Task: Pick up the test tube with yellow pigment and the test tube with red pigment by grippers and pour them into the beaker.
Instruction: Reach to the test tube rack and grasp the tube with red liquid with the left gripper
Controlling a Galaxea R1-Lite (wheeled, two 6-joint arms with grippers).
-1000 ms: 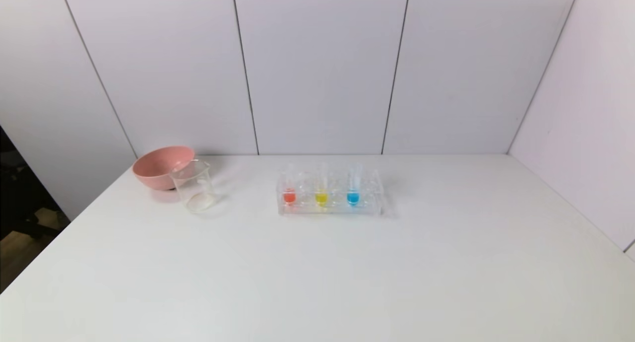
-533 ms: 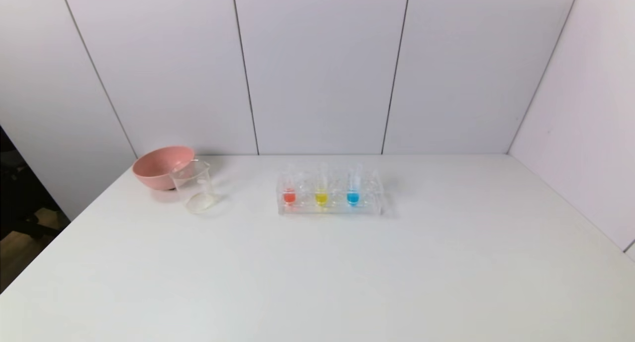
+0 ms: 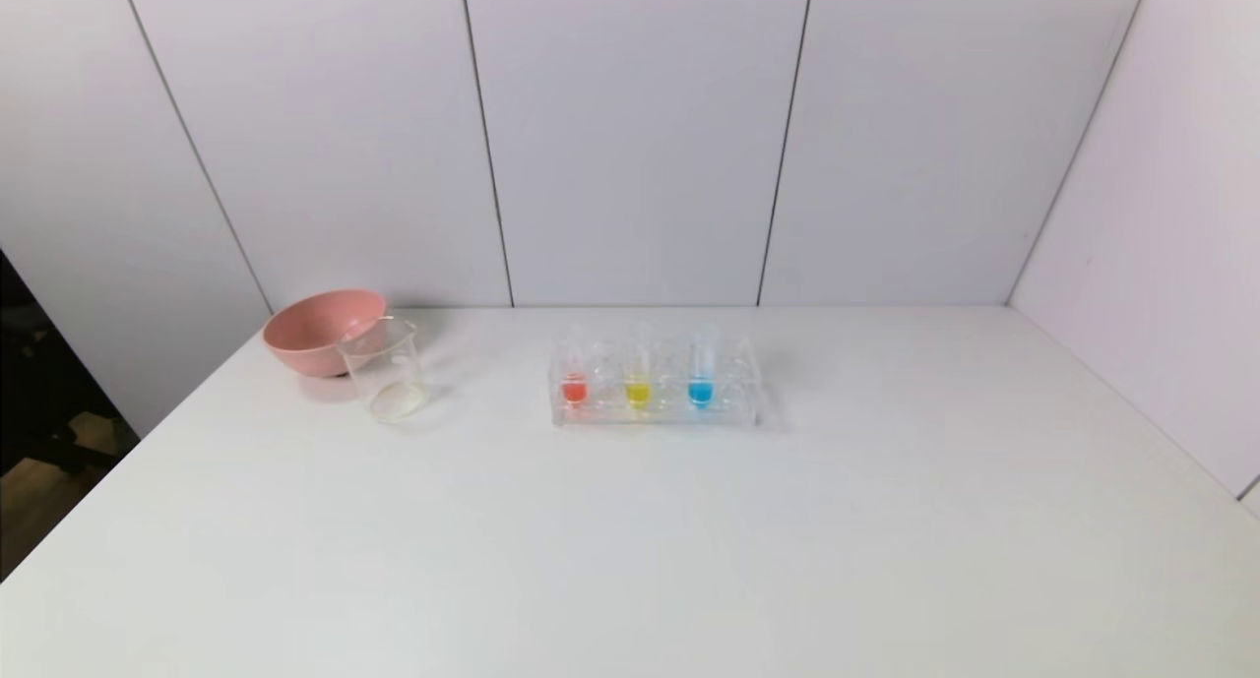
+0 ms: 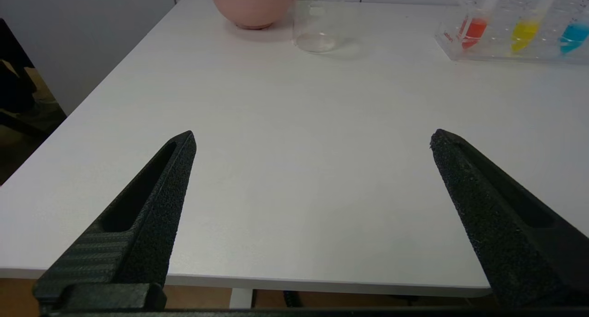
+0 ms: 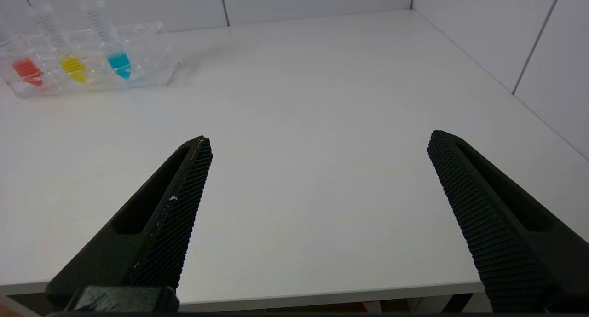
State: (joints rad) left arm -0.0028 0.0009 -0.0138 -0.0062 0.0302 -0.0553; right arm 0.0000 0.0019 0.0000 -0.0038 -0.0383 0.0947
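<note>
The red tube [image 3: 574, 383], the yellow tube [image 3: 638, 385] and a blue tube [image 3: 701, 383] stand in a clear rack [image 3: 728, 414] at the table's middle back. The clear beaker [image 3: 386, 371] stands left of the rack, in front of the pink bowl. Neither gripper shows in the head view. My left gripper [image 4: 313, 140] is open and empty over the table's near edge; the red tube [image 4: 474, 26], the yellow tube [image 4: 527, 29] and the beaker [image 4: 317, 25] lie far ahead of it. My right gripper [image 5: 317, 142] is open and empty over the near edge, with the yellow tube [image 5: 69, 61] and the red tube [image 5: 25, 68] far ahead.
A pink bowl [image 3: 317, 332] sits behind the beaker at the back left. The white table [image 3: 630, 560] is walled at the back and on the right. Its left edge drops off to a dark floor area [image 3: 39, 432].
</note>
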